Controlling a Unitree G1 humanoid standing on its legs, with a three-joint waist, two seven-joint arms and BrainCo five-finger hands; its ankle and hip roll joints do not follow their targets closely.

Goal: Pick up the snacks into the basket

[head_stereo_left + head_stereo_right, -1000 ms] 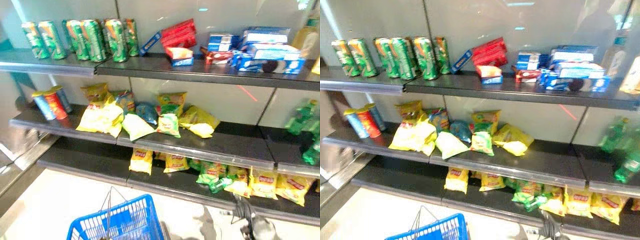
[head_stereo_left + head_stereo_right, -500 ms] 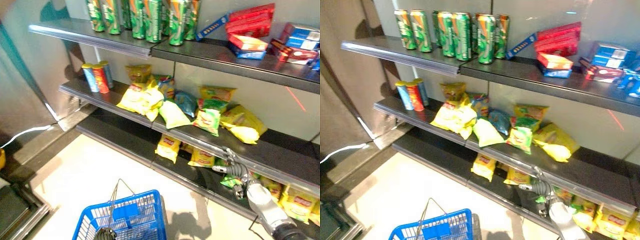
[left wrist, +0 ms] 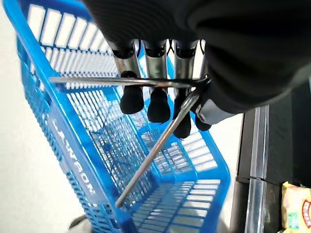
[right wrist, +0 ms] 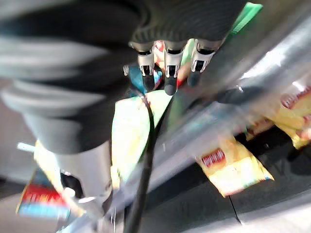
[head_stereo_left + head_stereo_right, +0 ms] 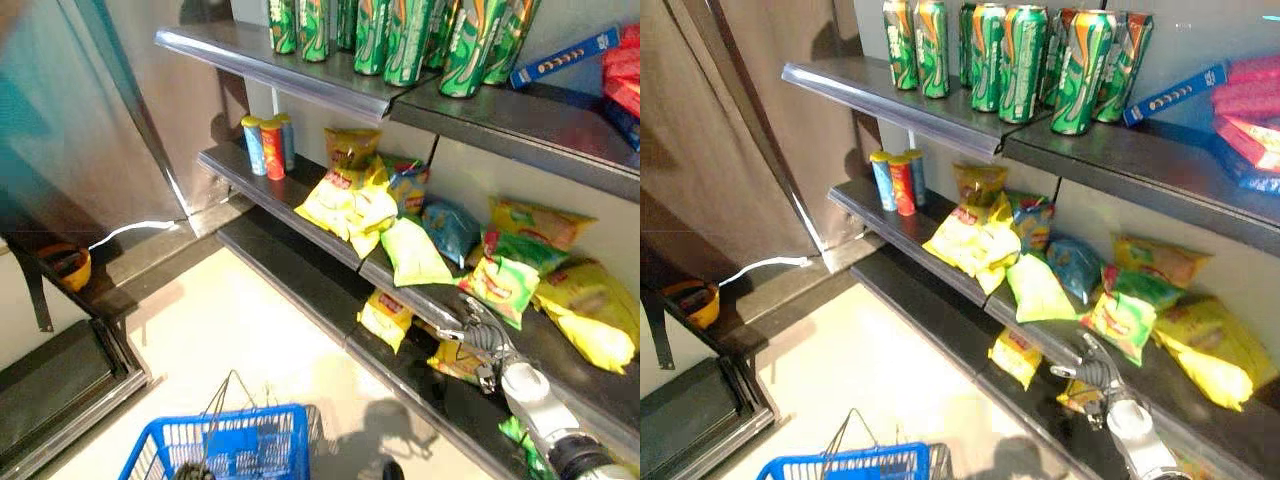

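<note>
Left hand hooked on the blue basket's wire handle. Right hand, fingers seemingly loose, reaches the middle shelf's front edge beside the snack bags: light, crinkly, slippery; pinch 1 corner.

2 head eyes face down, sharing shelves; wrist cameras close.

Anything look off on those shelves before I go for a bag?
Only untidiness: the snack bags on the middle shelf lie tumbled over each other, not stood in rows. The cans above stand upright. Nothing looks spilled or torn.
</note>
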